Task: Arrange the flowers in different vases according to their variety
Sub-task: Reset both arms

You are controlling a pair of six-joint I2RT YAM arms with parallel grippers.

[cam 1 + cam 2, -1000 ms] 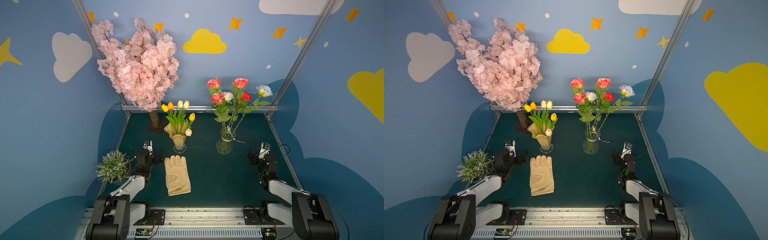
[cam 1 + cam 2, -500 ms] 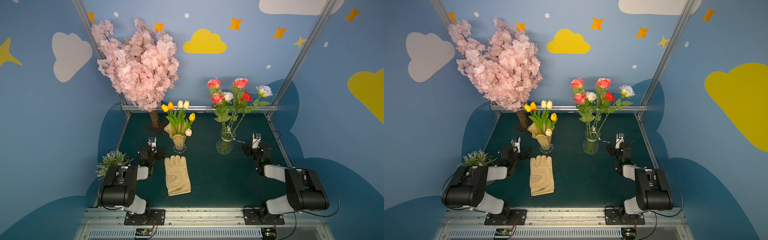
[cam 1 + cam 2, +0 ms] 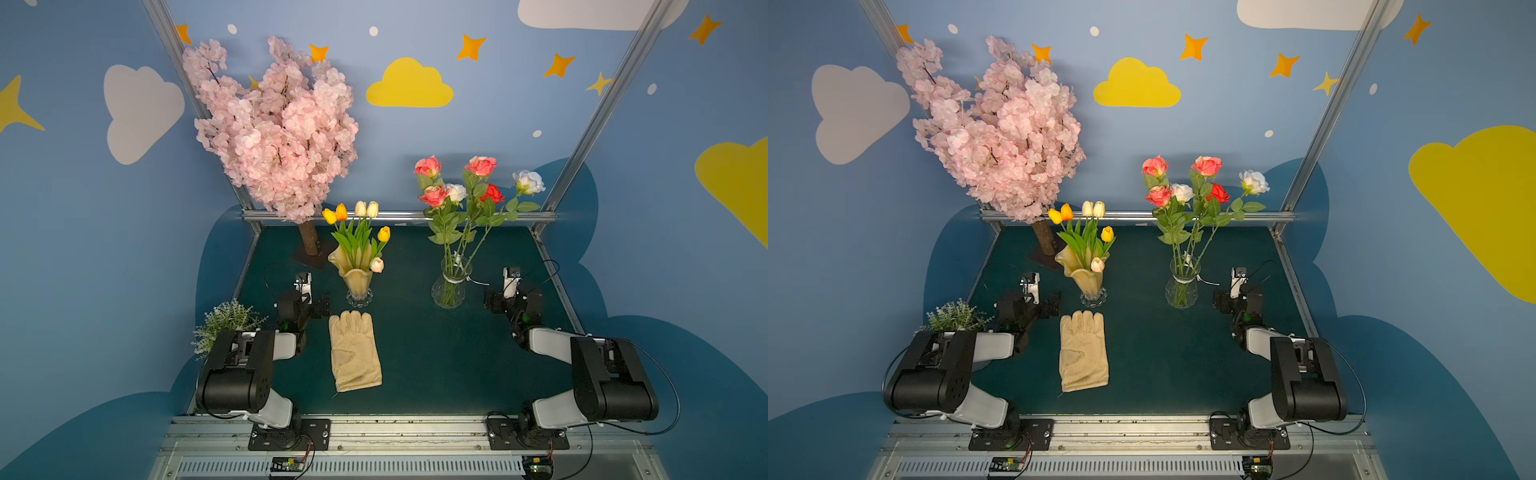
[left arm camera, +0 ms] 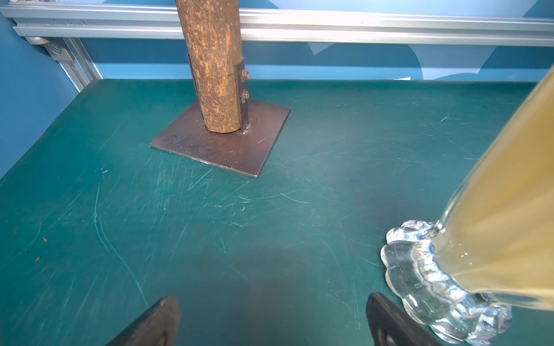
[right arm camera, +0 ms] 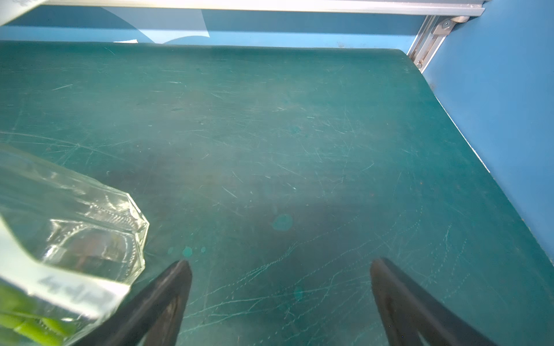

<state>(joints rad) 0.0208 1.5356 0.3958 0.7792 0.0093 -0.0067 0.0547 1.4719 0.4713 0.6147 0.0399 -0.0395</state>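
Nearest the arm bases, a cream glove (image 3: 355,351) lies flat on the green table (image 3: 419,353), with a small potted plant (image 3: 226,322) at the left edge.

Judgement: the sorting looks complete, so the step in hand is clearing the arms away. To do it well, each arm should draw straight back from its vase with no sideways swing, since both vases are top-heavy with long stems.

Left gripper (image 4: 272,298): fingers (image 4: 162,320) spread wide, holding nothing. One finger sits just beside the glass foot of the yellow vase (image 3: 358,278); contact cannot be ruled out.

Right gripper (image 5: 281,260): fingers (image 5: 168,293) spread wide, empty. One finger is close to the base of the clear vase (image 3: 451,286), apparently not touching.

Beyond the grippers, the tulips (image 3: 357,237) all stand in the yellow vase and the roses (image 3: 461,195) all stand in the clear vase. No loose stem shows on the table.

Furthest back, a pink blossom tree (image 3: 278,129) stands on a metal plate.
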